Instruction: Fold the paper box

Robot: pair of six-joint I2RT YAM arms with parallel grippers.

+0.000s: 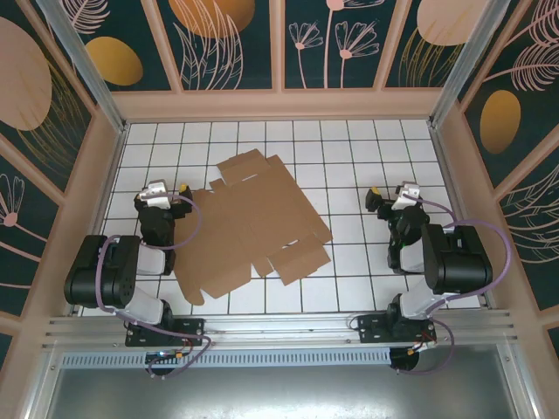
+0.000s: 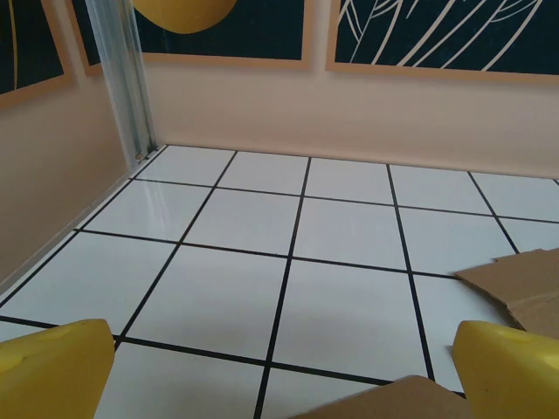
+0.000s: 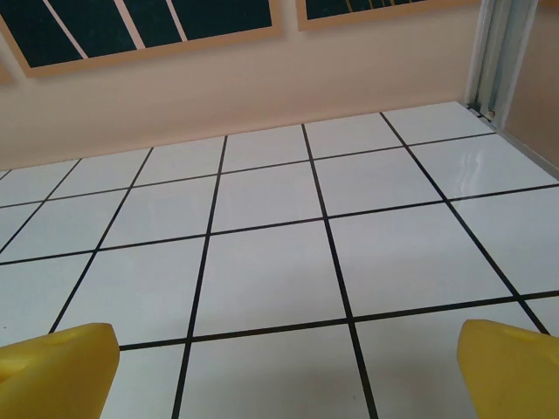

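Note:
The paper box [image 1: 249, 223] lies flat and unfolded on the tiled table, a brown die-cut cardboard sheet with flaps and tabs, left of centre. My left gripper [image 1: 162, 194] hovers at the sheet's left edge, open, nothing between its yellow fingertips [image 2: 57, 367]. In the left wrist view cardboard edges [image 2: 520, 284] show at the right and the bottom. My right gripper [image 1: 390, 199] stands open over bare tiles well to the right of the sheet, with its yellow fingertips [image 3: 511, 371] spread wide.
The white gridded table [image 1: 349, 148] is enclosed by beige walls [image 1: 279, 105] at the back and both sides, with metal corner posts [image 2: 131, 78]. A rail [image 1: 279, 330] runs along the near edge by the arm bases.

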